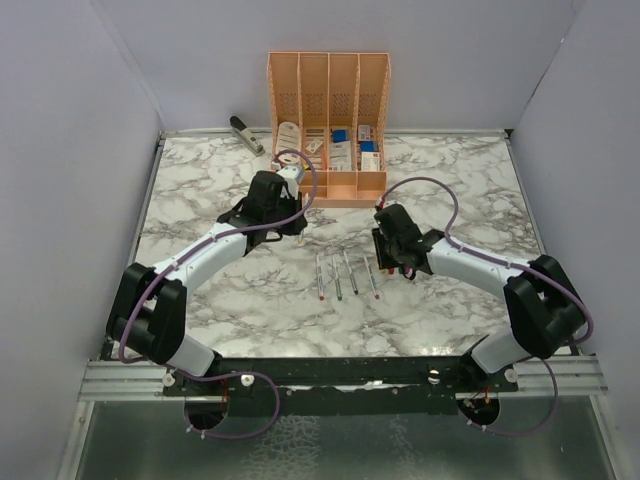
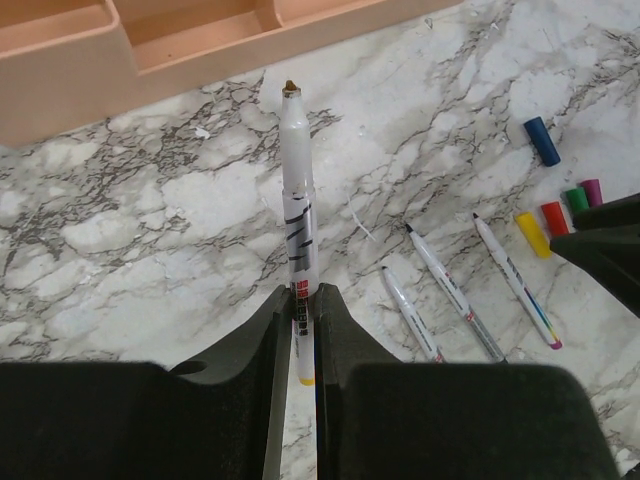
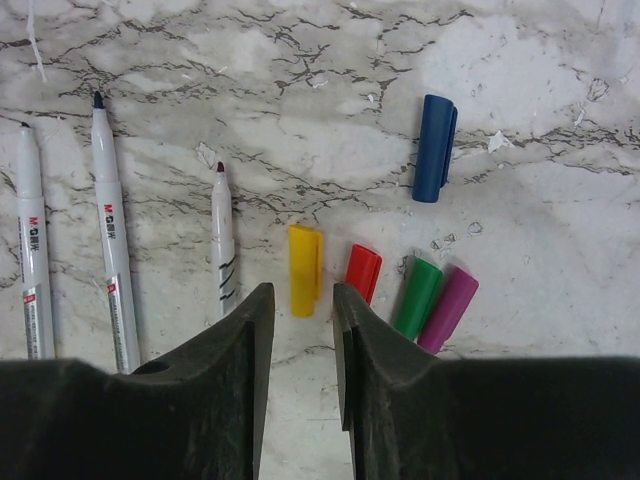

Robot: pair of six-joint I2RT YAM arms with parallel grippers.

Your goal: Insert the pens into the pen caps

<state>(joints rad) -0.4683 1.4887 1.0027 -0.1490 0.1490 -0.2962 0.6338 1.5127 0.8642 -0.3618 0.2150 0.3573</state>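
My left gripper [image 2: 304, 292] is shut on a grey-white pen [image 2: 298, 200] that sticks out ahead of the jaws, its yellowish-brown tip [image 2: 291, 88] pointing at the organizer. Four more pens [image 2: 450, 290] lie side by side on the marble, and three of them also show in the right wrist view [image 3: 112, 250]. My right gripper [image 3: 301, 288] is open and empty, just above the table. A yellow cap [image 3: 305, 270] lies just beyond its fingertips, in line with the gap. To its right lie a red cap [image 3: 362, 273], a green cap [image 3: 418, 297] and a magenta cap [image 3: 448, 308]. A blue cap [image 3: 434, 147] lies farther off.
An orange organizer [image 1: 328, 130] with white stationery stands at the back centre, close ahead of the left gripper [image 1: 292, 225]. A grey stapler [image 1: 246, 135] lies to its left. The right gripper [image 1: 392, 262] hangs just right of the row of pens [image 1: 337, 275].
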